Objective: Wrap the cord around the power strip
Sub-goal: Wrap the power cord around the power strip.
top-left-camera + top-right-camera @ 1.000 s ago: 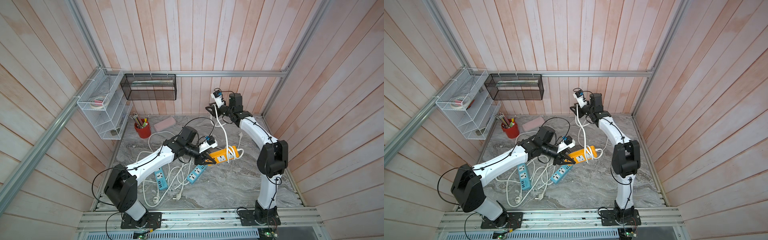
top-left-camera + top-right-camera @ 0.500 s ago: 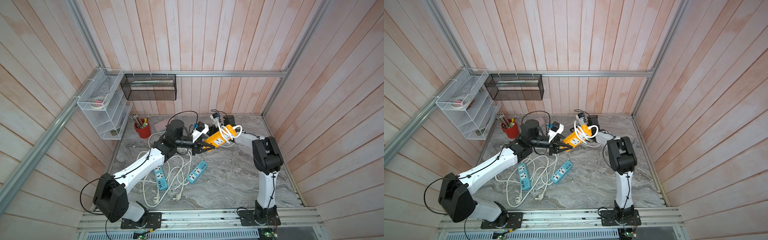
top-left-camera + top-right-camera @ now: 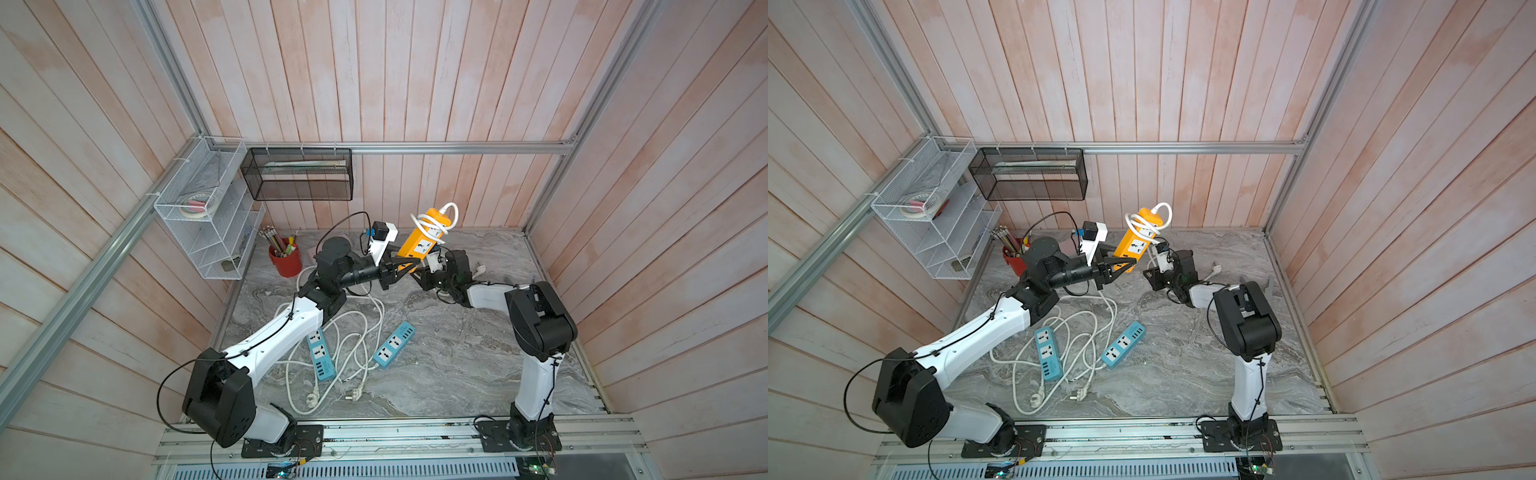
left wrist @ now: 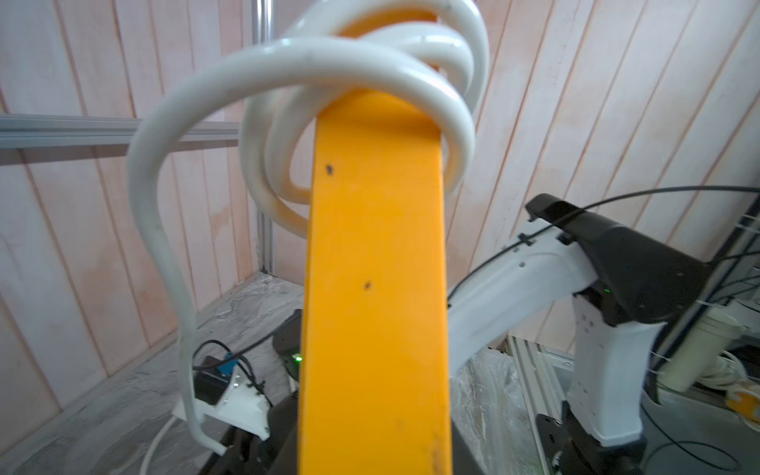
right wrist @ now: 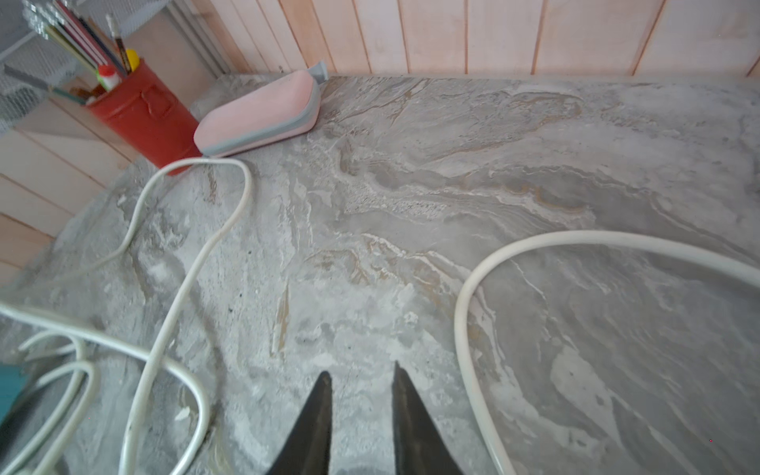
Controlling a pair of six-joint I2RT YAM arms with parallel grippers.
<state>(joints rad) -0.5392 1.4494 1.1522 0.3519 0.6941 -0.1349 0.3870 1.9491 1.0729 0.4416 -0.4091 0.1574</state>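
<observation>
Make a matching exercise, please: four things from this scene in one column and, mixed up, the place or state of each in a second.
1 orange power strip
2 white cord
3 red cup
4 pink case

A holds pencils
B lies by the back wall
C looped around the strip's upper end
D held up by the left gripper

Pairs: 1-D, 2-C, 3-A, 4-B

The power strip point(image 3: 423, 243) now rides raised and tilted upright, higher than the red cup point(image 3: 286, 262); the right claw point(image 5: 362, 368) is down low, with the cord point(image 4: 370, 68) running from the strip down to it.
</observation>
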